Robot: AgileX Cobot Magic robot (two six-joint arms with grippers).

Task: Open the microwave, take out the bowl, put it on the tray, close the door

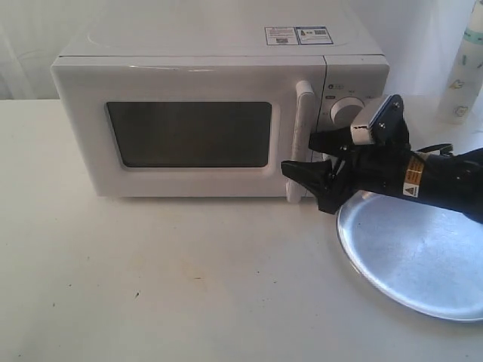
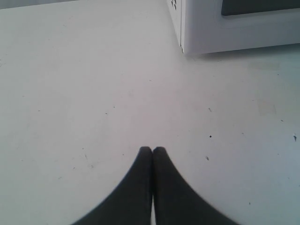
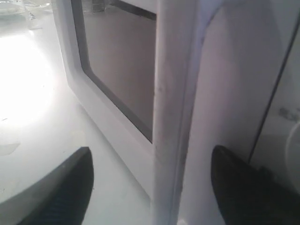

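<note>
Though stickers (image 1: pixel 298 35) top the microwave (image 1: pixel 189 75), print blurs; spread hand (image 3: pixel 151 154) straddles handle (image 3: pixel 171 70).

My exterior camera looks down on the microwave (image 1: pixel 219 113) front-on; both wrist cameras share it, the right very close.

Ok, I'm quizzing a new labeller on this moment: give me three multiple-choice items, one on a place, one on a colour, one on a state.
1. Where is the tray? A on the table, in front of the microwave, at its knob end; B on top of it; C inside it.
2. What colour is the door handle? A black; B white; C red.
3. How is the right gripper? A shut on the handle; B shut, clear of it; C open, a finger either side of it.
1 A, it lies flat on the table; 2 B, the bar shows white; 3 C, the wrist view shows gaps both sides.
</note>
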